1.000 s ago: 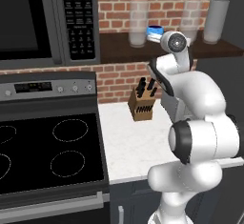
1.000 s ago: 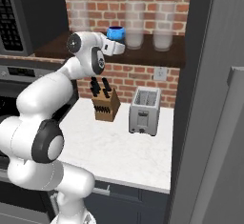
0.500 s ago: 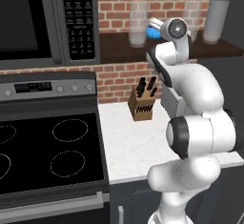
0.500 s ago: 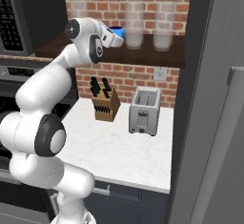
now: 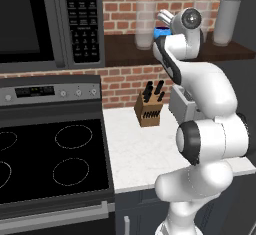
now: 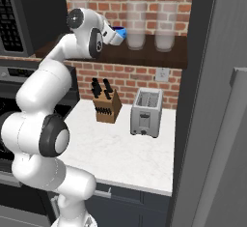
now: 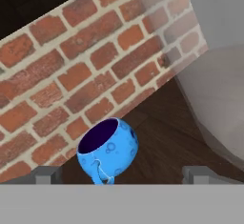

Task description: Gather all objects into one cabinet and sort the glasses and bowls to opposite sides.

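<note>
Blue mug (image 7: 107,150) sits between the spread fingers (image 7: 46,174), handle visible from hand view.

Red brick wall (image 6: 120,78) (white counter (image 6: 120,148) below).

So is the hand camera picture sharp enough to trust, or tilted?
Hand view: rolled, so bricks and shelf slant; blue mug crisp, nearby glass a pale blur. Right base view: evenly lit, glasses translucent, no glare.
</note>
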Motion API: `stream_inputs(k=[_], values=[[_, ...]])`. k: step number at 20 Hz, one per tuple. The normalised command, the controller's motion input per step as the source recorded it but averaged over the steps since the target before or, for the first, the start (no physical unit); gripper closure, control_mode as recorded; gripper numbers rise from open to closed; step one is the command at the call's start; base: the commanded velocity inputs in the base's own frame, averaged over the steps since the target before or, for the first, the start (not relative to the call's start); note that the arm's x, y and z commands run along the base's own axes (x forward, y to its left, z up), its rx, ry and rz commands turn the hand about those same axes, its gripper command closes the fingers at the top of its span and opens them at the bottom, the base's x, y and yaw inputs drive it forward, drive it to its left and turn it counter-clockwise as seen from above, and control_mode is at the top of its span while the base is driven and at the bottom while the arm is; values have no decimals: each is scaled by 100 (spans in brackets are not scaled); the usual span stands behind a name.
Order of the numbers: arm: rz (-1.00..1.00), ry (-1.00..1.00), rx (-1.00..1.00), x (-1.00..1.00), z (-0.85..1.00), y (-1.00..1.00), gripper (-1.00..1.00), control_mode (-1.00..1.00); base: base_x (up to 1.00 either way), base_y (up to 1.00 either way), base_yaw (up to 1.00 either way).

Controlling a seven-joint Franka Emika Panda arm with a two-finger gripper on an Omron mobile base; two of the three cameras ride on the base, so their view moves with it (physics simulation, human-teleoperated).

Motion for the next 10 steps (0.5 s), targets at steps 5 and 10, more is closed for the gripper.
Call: stream_inputs(k=[5, 10], values=[[0, -2, 3, 0, -23, 32, -100, -100, 0, 0, 0], [0, 0, 3, 7, -10, 23, -100, -100, 0, 0, 0]])
